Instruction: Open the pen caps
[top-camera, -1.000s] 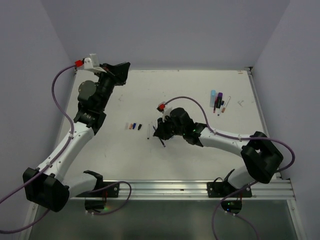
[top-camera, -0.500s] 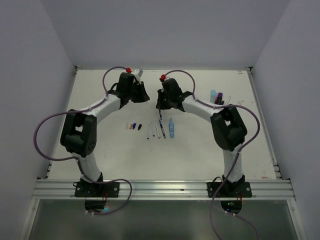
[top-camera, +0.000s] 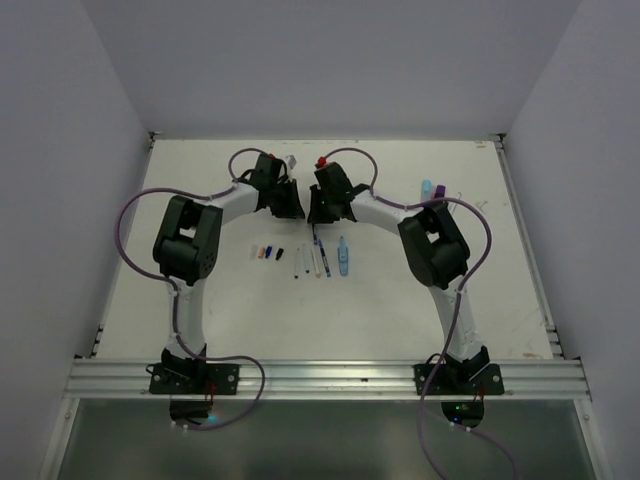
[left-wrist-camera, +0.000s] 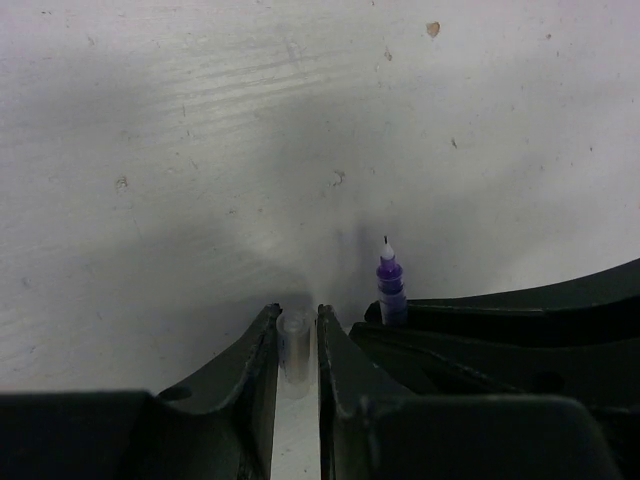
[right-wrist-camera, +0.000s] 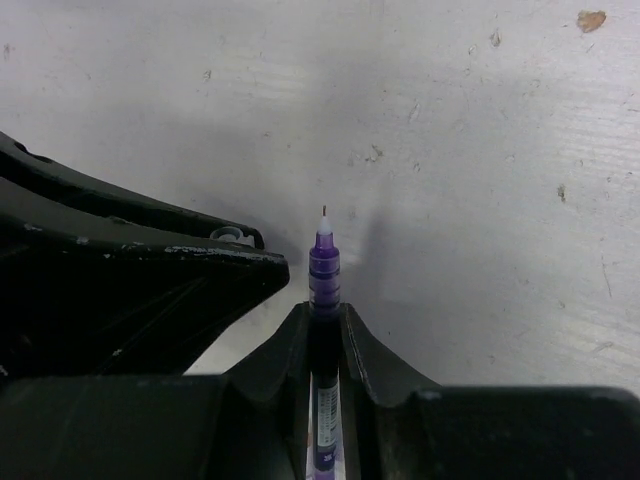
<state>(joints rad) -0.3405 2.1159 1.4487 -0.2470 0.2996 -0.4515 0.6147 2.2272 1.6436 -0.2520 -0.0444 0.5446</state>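
Observation:
My left gripper (left-wrist-camera: 297, 312) is shut on a small clear pen cap (left-wrist-camera: 293, 345) that stands between its fingers. Beside it, my right gripper (right-wrist-camera: 323, 310) is shut on a purple pen (right-wrist-camera: 323, 280) whose bare tip points at the table. The cap is off this pen, and the two sit a little apart, side by side. In the top view both grippers, left (top-camera: 290, 203) and right (top-camera: 316, 208), meet at the back middle of the table. In front of them lies a row of loose caps (top-camera: 266, 252), and several pens (top-camera: 318, 260) lie to its right.
A light-blue pen (top-camera: 343, 256) ends the row of lying pens. More pens (top-camera: 432, 192) lie at the back right, close to the right arm's elbow. The white table (top-camera: 200, 310) has walls at the back and on both sides.
Both arms have swung to the back middle of the table and their grippers now stand side by side. The right gripper has come down behind the pen row.

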